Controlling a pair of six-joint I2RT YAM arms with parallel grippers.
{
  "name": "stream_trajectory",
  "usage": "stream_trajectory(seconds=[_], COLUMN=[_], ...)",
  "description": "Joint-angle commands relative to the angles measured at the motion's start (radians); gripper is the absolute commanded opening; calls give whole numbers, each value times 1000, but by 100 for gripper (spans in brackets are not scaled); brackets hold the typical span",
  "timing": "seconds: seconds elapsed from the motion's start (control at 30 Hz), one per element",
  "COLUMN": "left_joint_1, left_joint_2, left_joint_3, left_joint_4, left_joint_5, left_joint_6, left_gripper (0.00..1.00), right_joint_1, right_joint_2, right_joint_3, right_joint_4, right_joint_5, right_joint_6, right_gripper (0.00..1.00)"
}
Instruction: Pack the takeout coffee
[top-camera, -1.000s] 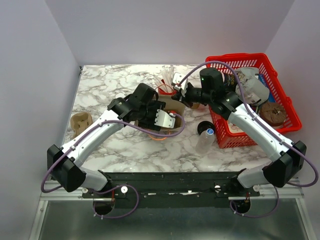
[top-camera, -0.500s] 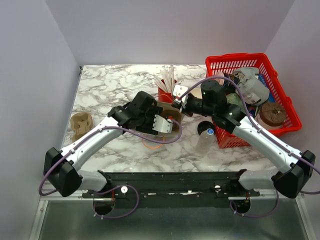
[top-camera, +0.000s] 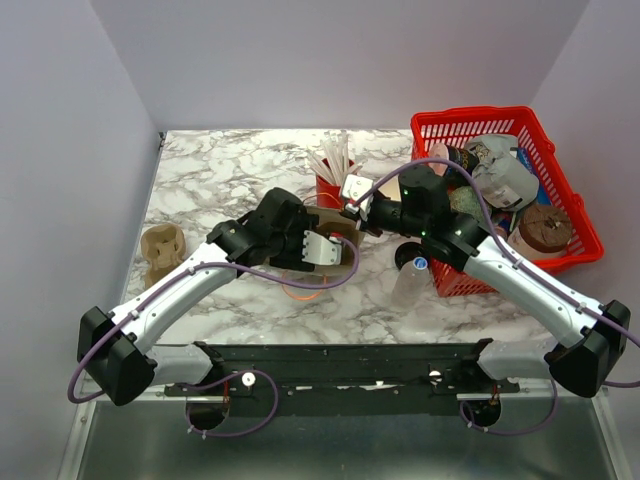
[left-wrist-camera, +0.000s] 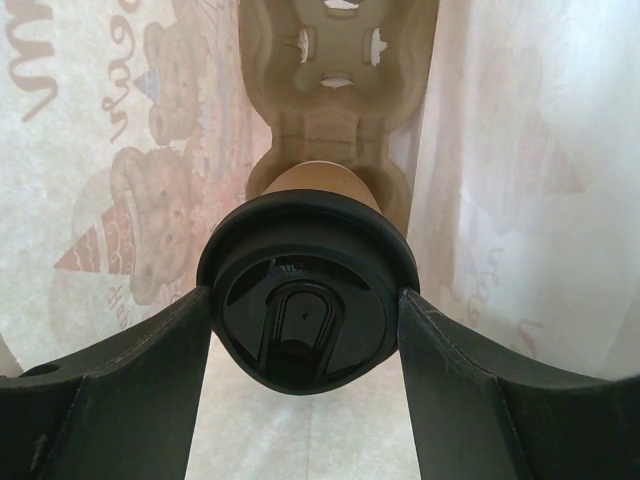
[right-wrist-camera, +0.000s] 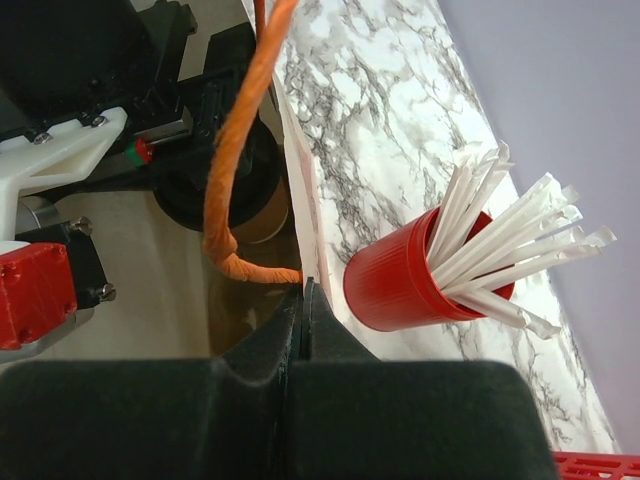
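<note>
In the left wrist view the takeout coffee, a tan cup with a black lid, is inside the printed paper bag. My left gripper is shut on it, one finger pressed on each side of the lid. A pulp cup carrier lies on the bag's floor just beyond the cup; whether the cup rests in it I cannot tell. My right gripper is shut on the bag's rim, beside its orange handle. From above, the left gripper hides the cup inside the bag.
A red cup of white straws stands just behind the bag. A red basket of items is at the right. A loose black lid and a clear bottle sit by the basket. Another pulp carrier lies at the left.
My left gripper has sunk lower into the bag with the cup. My right gripper has shifted nearer, still pinching the bag's rim.
</note>
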Motion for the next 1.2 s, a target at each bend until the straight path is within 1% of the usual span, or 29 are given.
stream_trajectory(seconds=[0.0,0.17,0.4,0.5,0.73,1.03,1.17], left_joint_1=[-4,-6,-4,-4,-4,-6,-4], left_joint_2=[1,18,21,6,3,-66,-71], left_joint_3=[-15,-23,-70,-90,-86,-93,-95], left_joint_4=[-41,-63,-18,36,109,131,148], left_joint_5=[-27,-12,-45,-56,-68,-38,-42], left_joint_6=[-16,-16,2,1,-24,-21,-51], left_gripper=[0,0,0,0,0,0,0], right_joint_1=[11,11,18,18,18,16,16], right_joint_2=[-26,-28,-67,-71,-74,-51,-40], right_joint_3=[-30,-56,-99,-104,-115,-87,-75], right_joint_4=[62,99,142,147,150,125,113], right_joint_5=[-23,-40,-74,-90,-104,-91,-100], right_joint_6=[-8,-37,-81,-86,-51,24,34], right_gripper=[0,0,0,0,0,0,0])
